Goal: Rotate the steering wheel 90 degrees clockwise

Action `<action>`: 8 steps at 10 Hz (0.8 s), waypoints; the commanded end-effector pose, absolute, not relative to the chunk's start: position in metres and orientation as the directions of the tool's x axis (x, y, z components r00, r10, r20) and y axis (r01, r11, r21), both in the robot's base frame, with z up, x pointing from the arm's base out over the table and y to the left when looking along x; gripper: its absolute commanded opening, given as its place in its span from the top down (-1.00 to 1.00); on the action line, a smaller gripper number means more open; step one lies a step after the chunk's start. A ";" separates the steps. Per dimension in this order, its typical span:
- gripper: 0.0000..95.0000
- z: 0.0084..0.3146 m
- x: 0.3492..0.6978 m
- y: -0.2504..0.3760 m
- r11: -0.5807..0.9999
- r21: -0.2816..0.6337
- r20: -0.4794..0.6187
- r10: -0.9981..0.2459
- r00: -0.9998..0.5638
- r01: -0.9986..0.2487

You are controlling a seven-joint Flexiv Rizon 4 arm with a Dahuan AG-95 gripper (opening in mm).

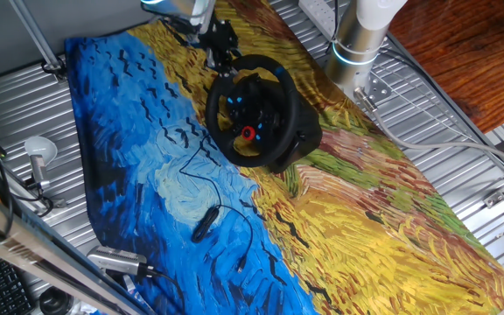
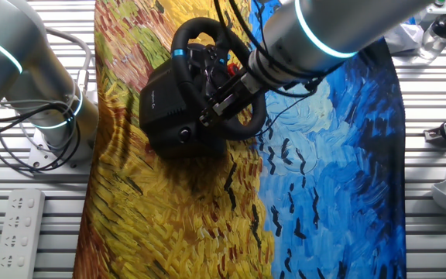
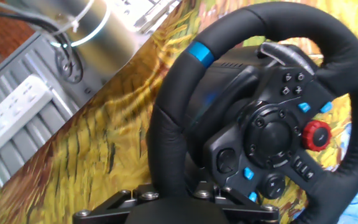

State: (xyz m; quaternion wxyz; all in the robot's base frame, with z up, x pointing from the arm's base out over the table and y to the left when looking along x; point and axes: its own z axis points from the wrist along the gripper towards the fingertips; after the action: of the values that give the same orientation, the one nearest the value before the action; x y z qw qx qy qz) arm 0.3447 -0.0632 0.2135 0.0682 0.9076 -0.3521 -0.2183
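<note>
Right under your hand camera you see the end effector [image 3: 178, 202] at the bottom edge, its metal frame against the steering wheel [image 3: 260, 118]; whether the fingers pinch the thick padded black rim or stand apart, you cannot tell. From left to right, a white power strip [image 3: 11, 118] lies on ribbed metal, then the painted yellow cloth [image 3: 104, 143] covering the counter, then the wheel's blue stripe [image 3: 201, 52], then the hub's red knob [image 3: 316, 135]. The wheel sits tilted on its bulky black base [image 2: 165, 108] mid-cloth.
</note>
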 end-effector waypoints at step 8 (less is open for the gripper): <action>0.20 0.210 0.346 -0.051 -0.746 0.237 -0.367 -0.662 0.653 -0.623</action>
State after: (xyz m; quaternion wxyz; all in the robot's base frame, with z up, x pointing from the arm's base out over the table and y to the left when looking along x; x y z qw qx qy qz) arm 0.3459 -0.0519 0.2105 0.0472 0.9085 -0.3525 -0.2193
